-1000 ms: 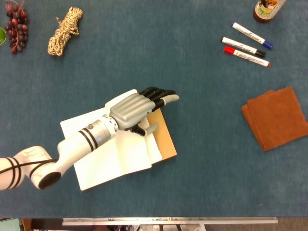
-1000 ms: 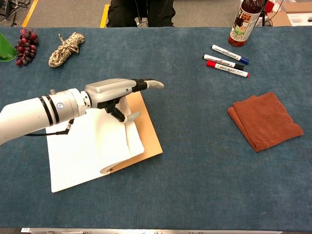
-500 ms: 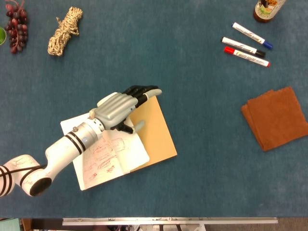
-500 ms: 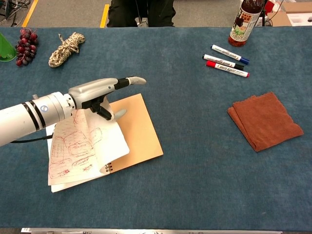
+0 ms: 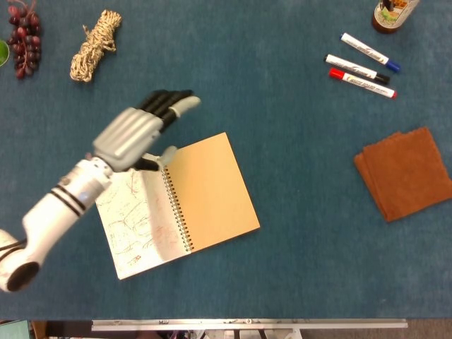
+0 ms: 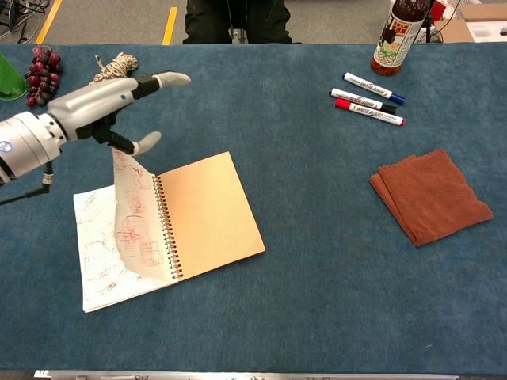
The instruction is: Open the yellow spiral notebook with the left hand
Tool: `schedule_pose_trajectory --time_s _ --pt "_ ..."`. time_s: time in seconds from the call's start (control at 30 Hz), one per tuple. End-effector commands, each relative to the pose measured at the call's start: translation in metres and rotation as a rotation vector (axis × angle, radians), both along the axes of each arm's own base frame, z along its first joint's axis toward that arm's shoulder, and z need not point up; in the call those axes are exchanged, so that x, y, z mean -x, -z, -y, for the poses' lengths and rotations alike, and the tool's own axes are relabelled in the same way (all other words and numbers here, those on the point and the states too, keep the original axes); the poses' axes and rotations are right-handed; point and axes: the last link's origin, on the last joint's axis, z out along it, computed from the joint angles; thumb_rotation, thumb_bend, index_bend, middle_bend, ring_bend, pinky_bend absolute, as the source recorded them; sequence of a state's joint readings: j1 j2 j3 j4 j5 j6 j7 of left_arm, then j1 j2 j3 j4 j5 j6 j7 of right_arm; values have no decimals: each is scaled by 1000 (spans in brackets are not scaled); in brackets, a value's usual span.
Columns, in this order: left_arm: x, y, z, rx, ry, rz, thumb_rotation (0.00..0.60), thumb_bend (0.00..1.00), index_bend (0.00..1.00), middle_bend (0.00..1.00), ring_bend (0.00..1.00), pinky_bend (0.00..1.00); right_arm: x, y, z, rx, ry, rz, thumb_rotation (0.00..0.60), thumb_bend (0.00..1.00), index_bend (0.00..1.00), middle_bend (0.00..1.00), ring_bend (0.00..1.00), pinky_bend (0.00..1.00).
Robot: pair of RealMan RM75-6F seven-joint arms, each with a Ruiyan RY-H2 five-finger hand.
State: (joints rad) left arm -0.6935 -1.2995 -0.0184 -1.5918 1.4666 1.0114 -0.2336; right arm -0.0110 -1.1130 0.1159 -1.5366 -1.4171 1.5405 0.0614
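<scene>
The yellow spiral notebook (image 5: 212, 187) lies open at the table's left middle, its plain yellow sheet (image 6: 212, 212) flat on the right of the spiral. White scribbled pages (image 5: 131, 226) lie on the left. One scribbled page (image 6: 133, 222) stands nearly upright over the spiral, and its top edge meets the underside of my left hand (image 5: 138, 127). That hand (image 6: 107, 103) hovers above the notebook's far left corner with fingers stretched out and thumb apart. Whether the page is pinched or only leans on the hand is unclear. The right hand shows in neither view.
Three markers (image 5: 361, 67) and a bottle (image 6: 398, 32) sit at the far right. A folded brown cloth (image 5: 406, 173) lies at the right. A rope bundle (image 5: 94, 44), grapes (image 5: 25, 39) and a green object (image 6: 9, 79) are at the far left.
My left hand has swept left and up, away from the yellow sheet. The white pages have turned over the spiral to the left, and the yellow sheet now lies bare.
</scene>
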Motion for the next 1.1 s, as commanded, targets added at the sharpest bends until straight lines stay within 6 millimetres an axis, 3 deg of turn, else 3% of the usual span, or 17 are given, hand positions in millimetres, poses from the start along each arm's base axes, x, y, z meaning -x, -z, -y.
schedule_pose_trajectory --time_s 0.03,0.23,0.53,0.67,0.87,1.1 --pt "15 -21 7 -72 -26 -35 600 455 0 14 0 21 -1 1 2 -13 2 -4 600 245 328 282 222 307" --pt "48 -45 27 -210 -100 -89 600 455 18 31 0 21 -3 6 8 -46 7 -16 600 245 328 282 222 307" --pt "104 -77 78 -418 -299 -151 600 455 85 51 0 21 -13 16 16 -93 -4 -27 600 246 328 282 222 307" --pt "120 -85 99 -472 -373 -164 600 455 97 63 0 21 -17 20 17 -108 -14 -32 600 247 328 282 222 307" --pt "131 -94 117 -533 -430 -183 600 455 129 72 0 21 -26 23 17 -114 -45 -31 600 249 328 282 222 307" --pt "132 -96 118 -561 -418 -153 600 455 130 86 0 21 -30 22 16 -112 -56 -29 600 249 328 282 222 307"
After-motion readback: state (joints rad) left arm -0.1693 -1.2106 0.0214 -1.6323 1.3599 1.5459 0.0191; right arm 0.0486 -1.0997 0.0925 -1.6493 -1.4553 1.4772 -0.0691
